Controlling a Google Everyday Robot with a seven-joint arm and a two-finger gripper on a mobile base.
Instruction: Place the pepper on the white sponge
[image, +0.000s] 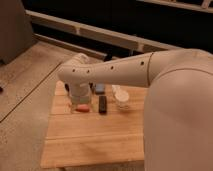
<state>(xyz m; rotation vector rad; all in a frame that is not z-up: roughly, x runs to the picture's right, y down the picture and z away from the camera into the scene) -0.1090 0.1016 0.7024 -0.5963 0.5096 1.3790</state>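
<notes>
The pepper (83, 107) is a small orange-red piece lying on the wooden table (90, 142), near its left side. My gripper (78, 99) hangs from the end of the white arm, directly above and just behind the pepper, well clear of it. The white sponge (100, 88) is a small pale grey-blue block further back, to the right of the gripper and partly hidden under the arm.
A long black block (102, 104) lies just right of the pepper. A white cup (121, 98) stands right of that. My large white arm (165, 85) covers the right of the view. Concrete floor (25, 90) lies left of the table.
</notes>
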